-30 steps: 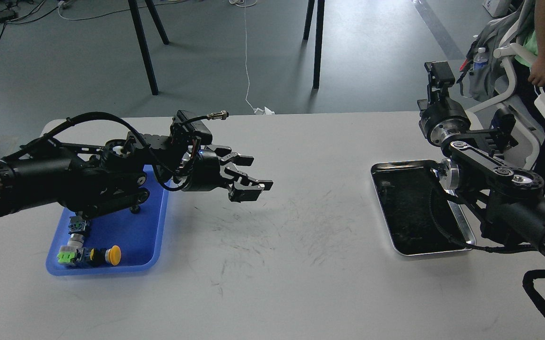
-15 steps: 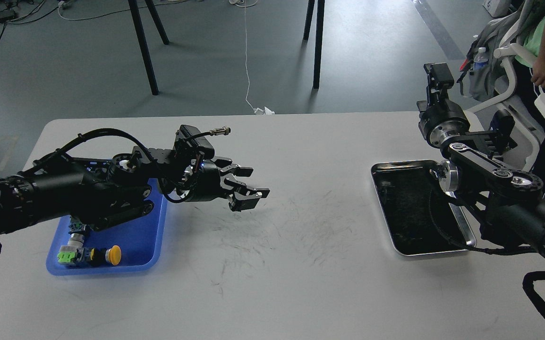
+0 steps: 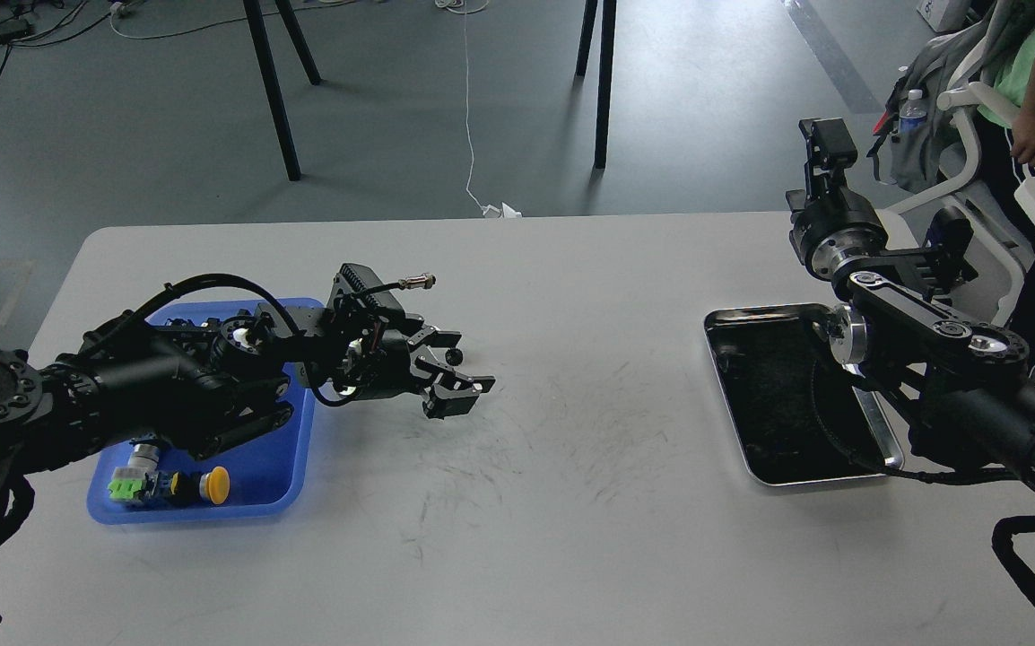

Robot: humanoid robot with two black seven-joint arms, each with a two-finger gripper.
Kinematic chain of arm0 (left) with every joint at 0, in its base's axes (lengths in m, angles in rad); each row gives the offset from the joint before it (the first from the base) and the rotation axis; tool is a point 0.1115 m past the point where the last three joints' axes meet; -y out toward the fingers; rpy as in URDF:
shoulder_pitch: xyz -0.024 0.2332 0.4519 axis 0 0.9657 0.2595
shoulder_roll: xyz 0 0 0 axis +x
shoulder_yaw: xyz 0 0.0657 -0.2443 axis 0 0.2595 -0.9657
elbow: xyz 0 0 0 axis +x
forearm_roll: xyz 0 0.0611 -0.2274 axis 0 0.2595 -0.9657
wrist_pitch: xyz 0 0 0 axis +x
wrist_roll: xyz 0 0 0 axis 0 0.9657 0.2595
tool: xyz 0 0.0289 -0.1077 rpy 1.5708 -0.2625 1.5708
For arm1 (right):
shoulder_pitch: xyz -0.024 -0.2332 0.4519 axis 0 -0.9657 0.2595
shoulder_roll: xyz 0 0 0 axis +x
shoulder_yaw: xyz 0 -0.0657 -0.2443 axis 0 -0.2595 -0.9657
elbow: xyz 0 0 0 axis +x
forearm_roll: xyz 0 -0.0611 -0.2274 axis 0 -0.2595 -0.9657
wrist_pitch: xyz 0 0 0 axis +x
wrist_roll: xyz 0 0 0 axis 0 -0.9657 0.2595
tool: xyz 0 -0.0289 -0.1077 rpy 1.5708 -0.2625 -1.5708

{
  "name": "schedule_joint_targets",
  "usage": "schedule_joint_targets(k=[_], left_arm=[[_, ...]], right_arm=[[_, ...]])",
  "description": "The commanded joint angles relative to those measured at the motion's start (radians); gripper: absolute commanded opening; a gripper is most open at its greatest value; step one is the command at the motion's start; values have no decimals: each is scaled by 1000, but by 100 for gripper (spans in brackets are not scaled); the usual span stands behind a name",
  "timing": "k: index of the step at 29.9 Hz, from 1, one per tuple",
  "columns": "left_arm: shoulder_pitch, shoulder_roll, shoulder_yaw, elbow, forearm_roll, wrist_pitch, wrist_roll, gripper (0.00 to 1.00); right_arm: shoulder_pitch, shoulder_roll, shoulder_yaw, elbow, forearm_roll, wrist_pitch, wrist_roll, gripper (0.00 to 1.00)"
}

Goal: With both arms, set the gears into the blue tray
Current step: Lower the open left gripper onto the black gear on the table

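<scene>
The blue tray (image 3: 290, 467) lies at the table's left, and my left arm crosses above it. My left gripper (image 3: 458, 368) is just right of the tray, low over the table, with its fingers (image 3: 468, 388) spread open. A tiny black round thing (image 3: 453, 356) shows between the fingers; it is too small to tell whether it is a gear or whether it touches them. No other gear can be made out. My right gripper (image 3: 824, 144) points up at the table's far right edge, dark and end-on.
A shiny steel tray (image 3: 755, 474) with a dark bottom lies under my right arm. Coloured push-button switches (image 3: 172, 484) sit in the blue tray's near end. A person and a white chair (image 3: 975, 103) are at the far right.
My left gripper has dropped lower toward the table and drawn back a little to the left, staying open. The right arm has hardly moved.
</scene>
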Motion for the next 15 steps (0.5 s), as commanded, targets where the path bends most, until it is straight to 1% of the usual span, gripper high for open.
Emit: schedule_joint_targets(k=[1, 11, 15], left_arm=[[17, -18, 0, 39, 1, 9, 0, 82], [26, -35, 0, 85, 1, 13, 0, 82], [28, -35, 0, 87, 1, 13, 0, 75]], right_arm=[[0, -2, 0, 1, 0, 0, 1, 98], [0, 0, -1, 6, 0, -3, 2, 98], [-1, -2, -1, 7, 0, -3, 2, 98]])
